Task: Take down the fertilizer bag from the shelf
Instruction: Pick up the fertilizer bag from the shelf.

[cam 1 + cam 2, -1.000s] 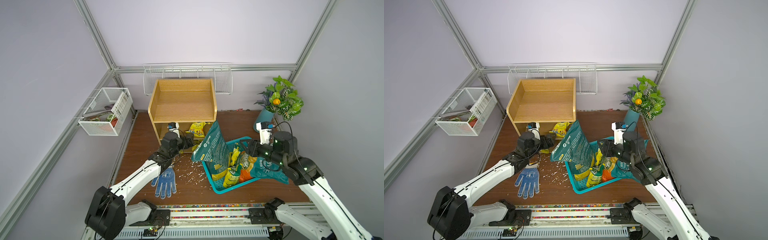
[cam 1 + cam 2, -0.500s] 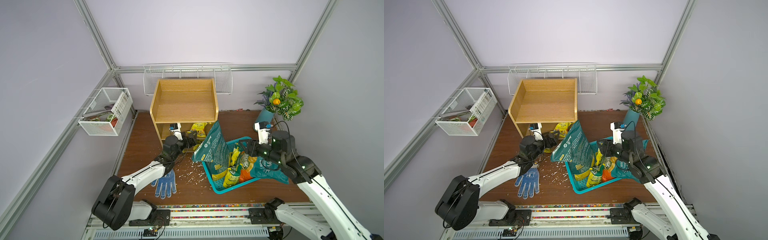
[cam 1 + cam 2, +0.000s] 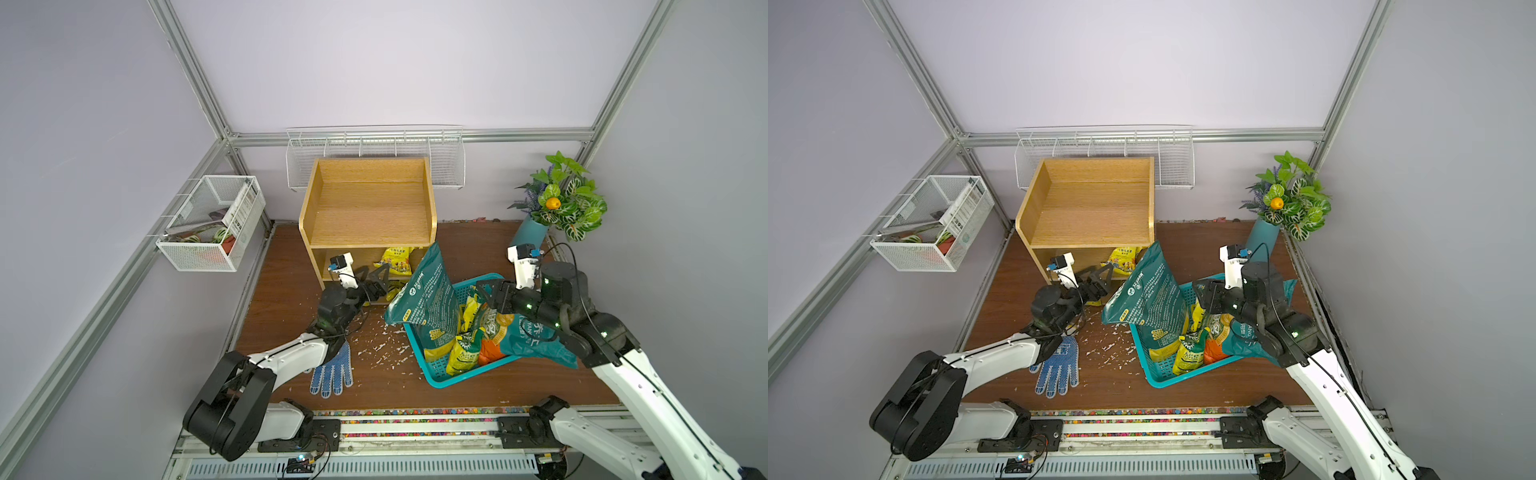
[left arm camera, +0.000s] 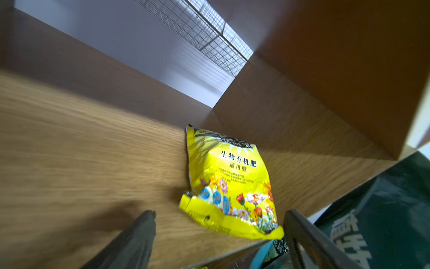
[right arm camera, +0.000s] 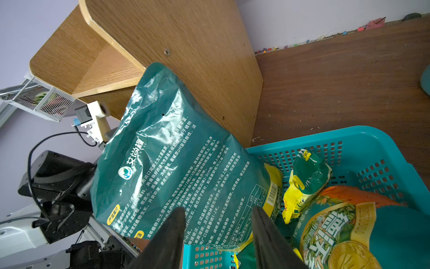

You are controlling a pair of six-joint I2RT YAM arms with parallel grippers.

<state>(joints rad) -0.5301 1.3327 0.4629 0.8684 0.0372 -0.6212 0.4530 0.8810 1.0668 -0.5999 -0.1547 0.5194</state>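
Left gripper (image 4: 220, 213): jaws wide, empty. Yellow bag (image 4: 228, 181) lies just ahead at shelf (image 4: 93, 151) front edge, lengthwise inward.

In both top views the shelf (image 3: 370, 208) hides the rear of the yellow fertilizer bag (image 3: 397, 262).

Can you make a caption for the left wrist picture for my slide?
Open left pincer facing the yellow bag lying on the shelf.
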